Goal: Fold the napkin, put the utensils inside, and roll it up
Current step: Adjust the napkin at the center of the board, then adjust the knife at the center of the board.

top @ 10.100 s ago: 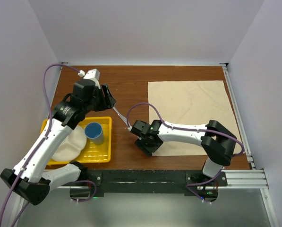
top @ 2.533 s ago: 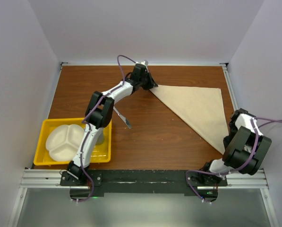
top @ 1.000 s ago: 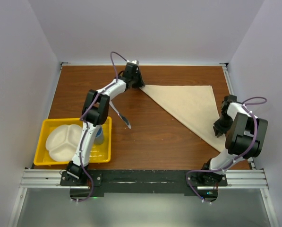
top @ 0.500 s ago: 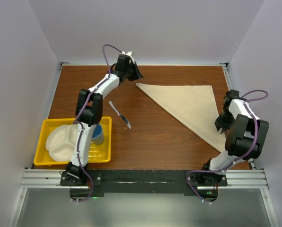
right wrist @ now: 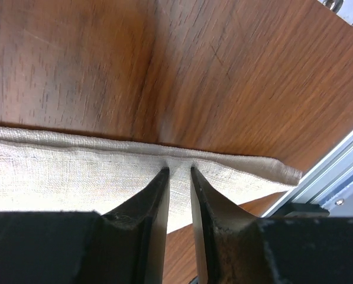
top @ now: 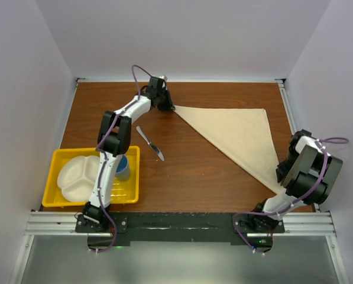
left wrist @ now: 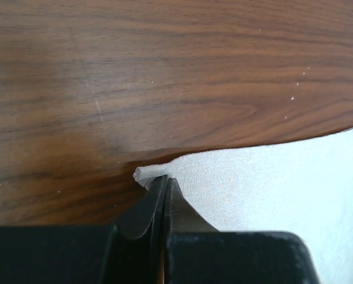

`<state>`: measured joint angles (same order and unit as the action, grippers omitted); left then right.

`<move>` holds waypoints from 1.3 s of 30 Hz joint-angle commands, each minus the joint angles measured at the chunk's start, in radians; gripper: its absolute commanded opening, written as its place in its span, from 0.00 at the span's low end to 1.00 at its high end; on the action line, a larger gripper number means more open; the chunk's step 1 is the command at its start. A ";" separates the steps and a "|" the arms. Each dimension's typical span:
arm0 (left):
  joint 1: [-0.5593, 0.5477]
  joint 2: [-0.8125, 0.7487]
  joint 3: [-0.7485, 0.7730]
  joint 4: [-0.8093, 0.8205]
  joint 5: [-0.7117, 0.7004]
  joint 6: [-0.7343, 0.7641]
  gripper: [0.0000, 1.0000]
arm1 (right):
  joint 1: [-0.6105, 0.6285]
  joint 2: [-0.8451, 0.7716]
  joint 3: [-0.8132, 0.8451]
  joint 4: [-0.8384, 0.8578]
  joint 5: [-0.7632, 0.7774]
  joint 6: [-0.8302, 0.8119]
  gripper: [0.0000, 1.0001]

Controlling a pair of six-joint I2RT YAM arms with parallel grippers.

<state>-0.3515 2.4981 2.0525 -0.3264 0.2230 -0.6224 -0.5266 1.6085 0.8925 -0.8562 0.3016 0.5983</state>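
Soft beige cloth napkin (top: 235,133) lies as a folded triangle, right of centre. Left gripper (left wrist: 164,180) pinched tight on its far-left corner. Right gripper (right wrist: 179,173) a slit apart over near-right hem; hold unclear. Keep both corners low, tension even, crease flat. Slim silver table knife (top: 151,144) lies apart, left.

No readable text, labels, brands, numbers or signs in any view.
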 commanded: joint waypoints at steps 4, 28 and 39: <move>0.013 -0.004 0.083 -0.106 -0.048 0.113 0.03 | 0.000 -0.087 0.043 -0.078 0.105 0.058 0.25; 0.016 -0.852 -0.354 -0.269 -0.183 0.041 0.62 | 0.787 -0.062 0.528 0.011 0.093 -0.195 0.66; 0.037 -1.367 -0.643 -0.657 -0.470 0.020 0.69 | 1.226 0.325 0.782 0.175 -0.021 -0.413 0.68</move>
<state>-0.3199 1.2274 1.4780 -0.8036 -0.1699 -0.5770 0.5987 1.8458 1.5494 -0.7479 0.3328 0.2874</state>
